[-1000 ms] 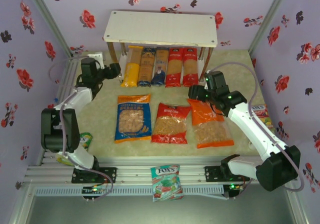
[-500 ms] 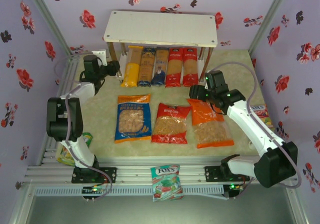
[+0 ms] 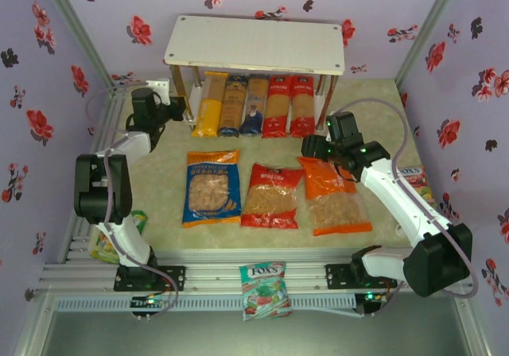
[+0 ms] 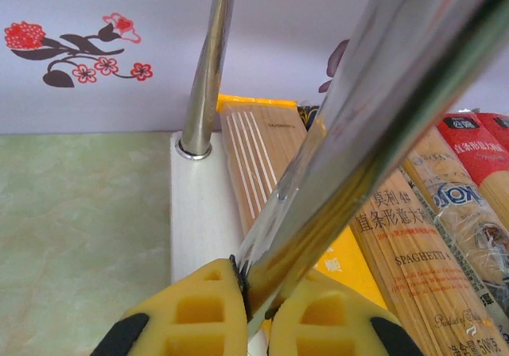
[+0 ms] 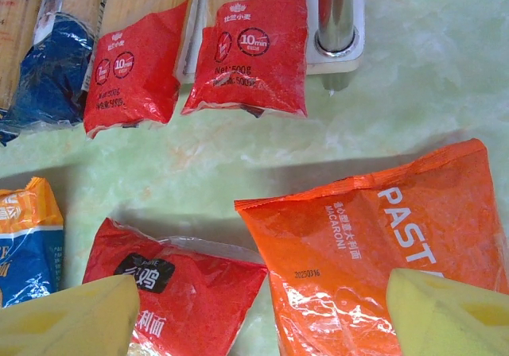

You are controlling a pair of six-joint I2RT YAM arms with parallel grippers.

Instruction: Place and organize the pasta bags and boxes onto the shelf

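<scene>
Left gripper [image 4: 253,288] went from spread to pinching shelf leg [image 4: 374,118], clear from its wrist; right gripper [image 5: 262,312] spread over orange bag [image 5: 358,229].

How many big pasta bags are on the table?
3: blue bag on the left, red bag in the middle, orange bag on the right; none seems hidden.

The shelf [image 3: 254,44] is recorded as white. Before the shelf, a blue bag [image 3: 211,187], a red bag [image 3: 271,196] and an orange bag [image 3: 338,205] are noted.
</scene>
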